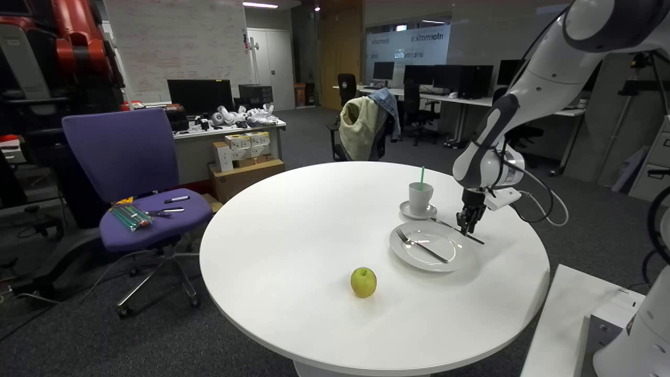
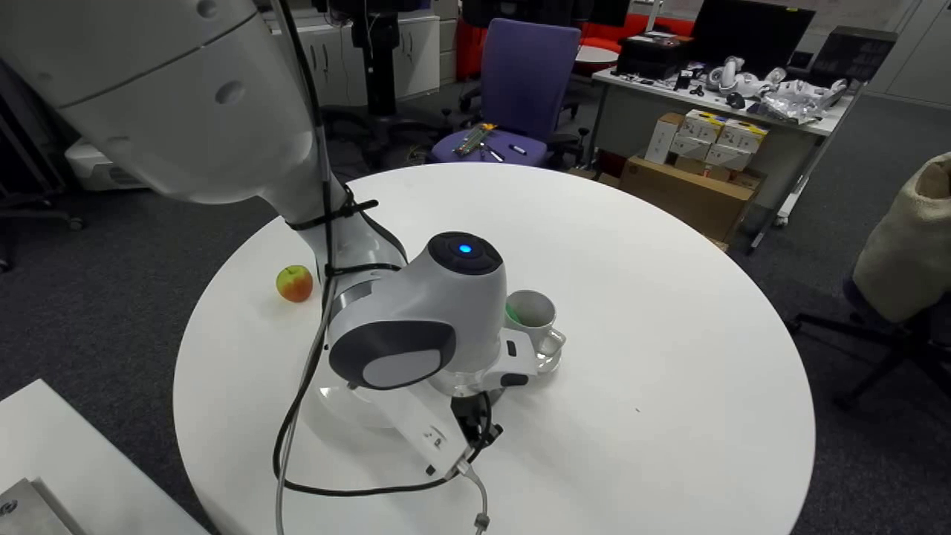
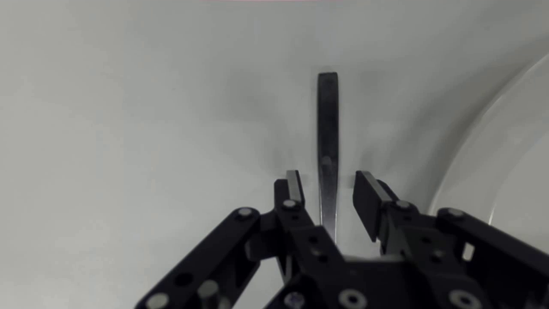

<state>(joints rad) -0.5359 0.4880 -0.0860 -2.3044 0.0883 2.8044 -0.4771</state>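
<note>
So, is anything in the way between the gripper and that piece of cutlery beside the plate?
Nothing visible: in the wrist view the gripper stands open, the cutlery handle showing in the gap and touching neither side. The plate lies off to one side.

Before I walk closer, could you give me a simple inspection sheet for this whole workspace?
Surface: a round white table.
Things in play: a slim utensil lies on it beside the plate; its kind is unclear.
Clutter: a fork on the plate, a cup on a saucer with a green stick in the cup, and an apple.
Gripper: open, jaws either side of the utensil, a gap showing on each side.
Cables: a black cable is strapped along the arm and loops out near the gripper; I cannot tell whether it touches the table.
Surroundings: a purple chair holding a packet and a pen; a monitor and a whiteboard farther back.
</note>
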